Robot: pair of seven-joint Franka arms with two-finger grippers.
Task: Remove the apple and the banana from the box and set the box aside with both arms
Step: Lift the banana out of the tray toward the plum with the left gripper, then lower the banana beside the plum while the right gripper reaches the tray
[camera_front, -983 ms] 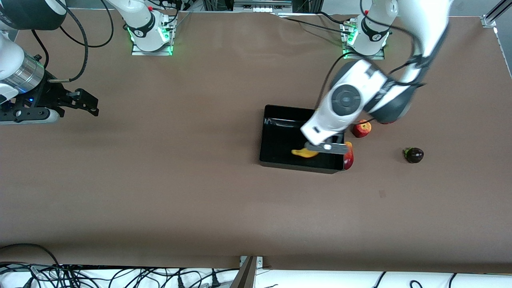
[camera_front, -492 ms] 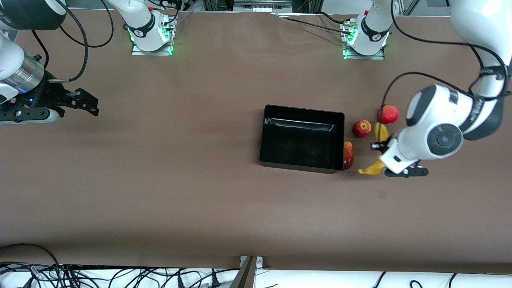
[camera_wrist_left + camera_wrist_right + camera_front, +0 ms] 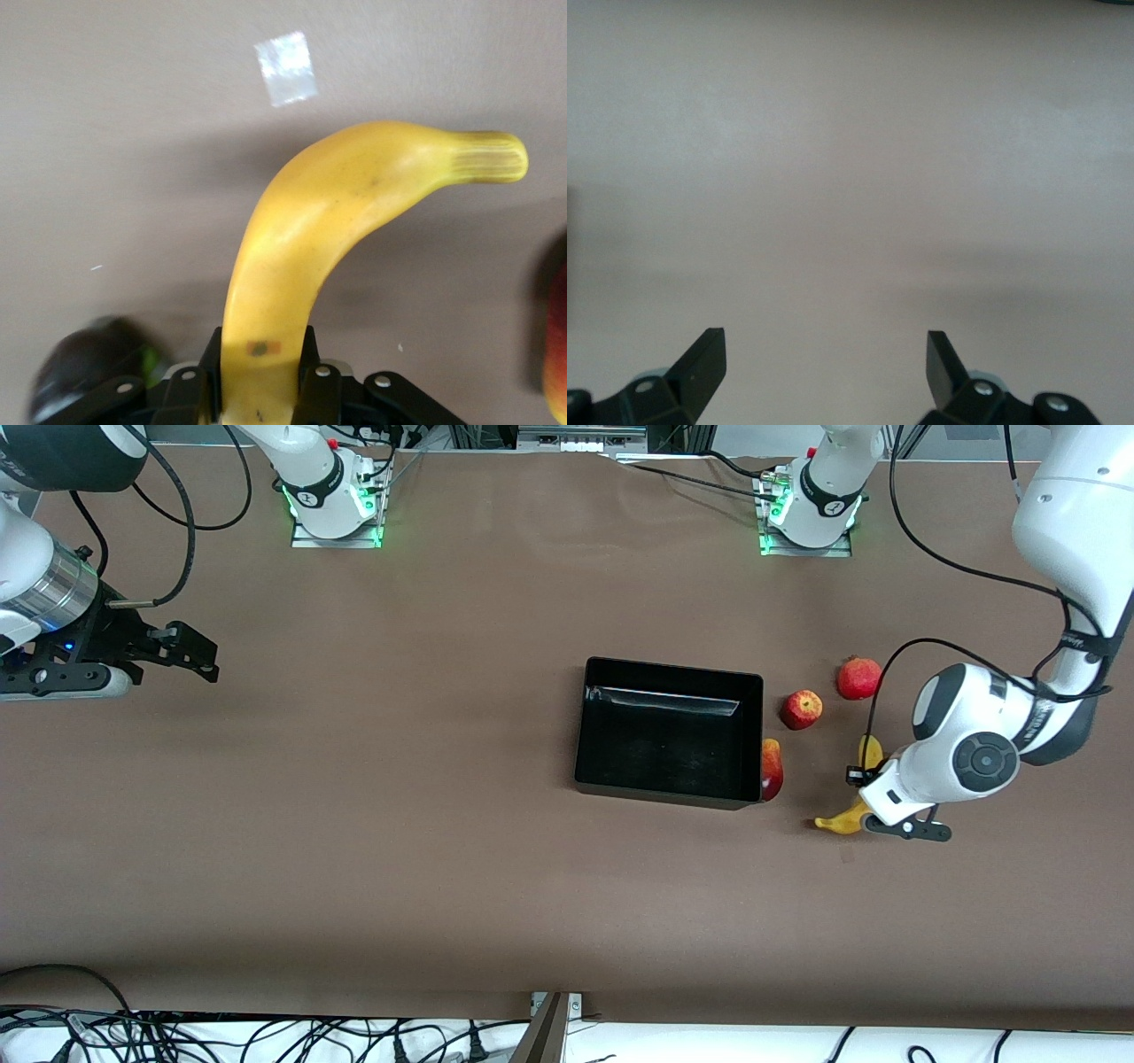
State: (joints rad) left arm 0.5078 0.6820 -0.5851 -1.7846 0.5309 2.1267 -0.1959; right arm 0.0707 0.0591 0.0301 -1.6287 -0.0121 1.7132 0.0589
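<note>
My left gripper [image 3: 866,797] is shut on the yellow banana [image 3: 842,822] and holds it low over the table, between the black tray [image 3: 586,726] and the left arm's end. In the left wrist view the banana [image 3: 328,221] curves out from between the fingers [image 3: 308,354] of the left gripper [image 3: 261,354]. The small red apple [image 3: 801,709] lies on the table beside the tray. The tray holds nothing. My right gripper [image 3: 182,654] is open and empty at the right arm's end, over bare table in its wrist view [image 3: 824,354]; that arm waits.
A red-and-yellow fruit [image 3: 772,769] lies against the tray's wall. A round red fruit [image 3: 858,677] lies farther from the front camera than the apple. A dark purple fruit [image 3: 89,367] shows by the left gripper. A small tape patch [image 3: 848,855] marks the table.
My left gripper has carried the banana from over the tray out toward the left arm's end and lowered it near the table. The right arm has not moved.
</note>
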